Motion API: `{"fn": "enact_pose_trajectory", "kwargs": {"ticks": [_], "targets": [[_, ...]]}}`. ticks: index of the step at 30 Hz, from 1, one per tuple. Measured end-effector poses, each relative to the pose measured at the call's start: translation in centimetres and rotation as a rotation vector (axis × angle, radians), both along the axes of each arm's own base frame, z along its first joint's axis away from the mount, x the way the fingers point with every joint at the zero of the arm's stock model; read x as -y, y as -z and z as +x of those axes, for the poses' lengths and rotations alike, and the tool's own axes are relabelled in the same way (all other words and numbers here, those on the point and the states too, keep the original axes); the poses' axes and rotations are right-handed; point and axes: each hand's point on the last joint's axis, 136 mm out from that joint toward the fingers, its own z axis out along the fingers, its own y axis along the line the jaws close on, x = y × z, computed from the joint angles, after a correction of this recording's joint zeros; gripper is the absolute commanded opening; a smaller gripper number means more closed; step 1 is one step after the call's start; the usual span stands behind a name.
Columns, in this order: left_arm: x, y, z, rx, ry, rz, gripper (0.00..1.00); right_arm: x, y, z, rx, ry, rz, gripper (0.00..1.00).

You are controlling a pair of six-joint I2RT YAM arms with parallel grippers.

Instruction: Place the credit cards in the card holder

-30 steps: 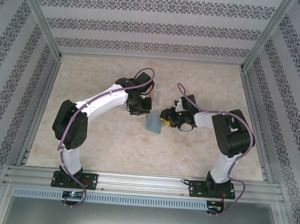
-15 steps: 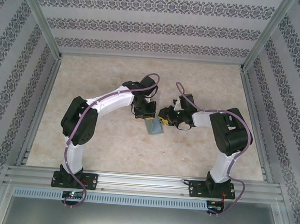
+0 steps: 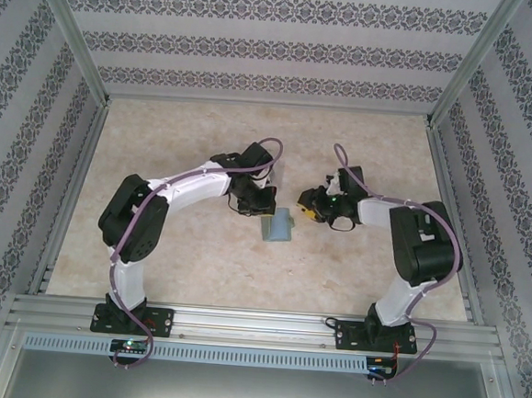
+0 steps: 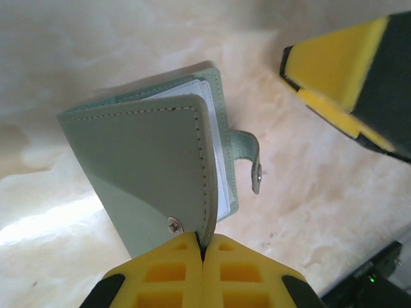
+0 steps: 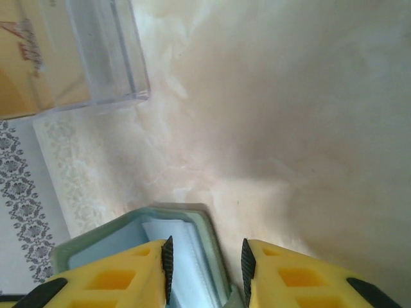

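Observation:
The sage-green card holder (image 4: 148, 160) lies on the table, its cover lifted a little off the pale inner sleeves (image 4: 217, 138). My left gripper (image 4: 203, 239) is shut on the cover's lower edge beside the snap. From above the card holder (image 3: 279, 226) sits between both grippers, with the left gripper (image 3: 264, 207) at its left corner. My right gripper (image 5: 205, 258) is open just over the holder's corner (image 5: 192, 221), nothing between its pads. An orange-yellow card (image 5: 29, 58) shows through clear plastic at the upper left.
The clear plastic stand (image 5: 106, 54) stands on the marble table (image 3: 197, 249) beyond the right gripper (image 3: 308, 203). The holder's strap with its snap (image 4: 255, 163) sticks out to the side. Aluminium frame rails (image 3: 238, 324) and patterned walls ring the table.
The right gripper has drawn back to the right, away from the card holder. The left arm has shifted and lowered, and the card holder has moved slightly right and nearer.

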Motion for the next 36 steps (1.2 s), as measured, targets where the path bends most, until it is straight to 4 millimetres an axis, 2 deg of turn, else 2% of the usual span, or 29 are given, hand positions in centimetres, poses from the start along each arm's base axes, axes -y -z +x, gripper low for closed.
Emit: {"fn": "enact_pose_trajectory", "kwargs": {"ticks": [4, 9, 17, 21, 24, 28, 31, 36], "targets": [[0.0, 0.1, 0.0, 0.024, 0.017, -0.114, 0.00, 1.0, -2.6, -0.5, 0.065, 0.004, -0.039, 0.39], [1.0, -0.6, 0.4, 0.075, 0.057, -0.246, 0.00, 1.3, -5.7, -1.6, 0.140, -0.006, -0.068, 0.36], [2.2, -3.5, 0.5, 0.179, 0.106, -0.384, 0.00, 1.2, -7.3, -3.9, 0.158, -0.015, -0.137, 0.35], [2.9, -3.3, 1.3, 0.180, 0.080, -0.429, 0.00, 2.0, -8.0, -4.2, 0.174, 0.016, -0.167, 0.32], [3.2, -1.5, 1.6, 0.146, 0.042, -0.450, 0.00, 2.3, -7.7, -4.4, 0.161, 0.034, -0.180, 0.29], [3.3, 1.4, 1.6, 0.090, 0.001, -0.456, 0.00, 3.0, -6.1, -5.2, 0.109, 0.054, -0.208, 0.29], [3.7, 2.1, 1.9, 0.077, -0.012, -0.482, 0.00, 3.1, -4.8, -5.4, 0.066, 0.051, -0.226, 0.28], [4.0, 2.1, 2.2, 0.075, -0.019, -0.512, 0.00, 3.0, -1.3, -6.1, -0.045, 0.023, -0.273, 0.28]]}}
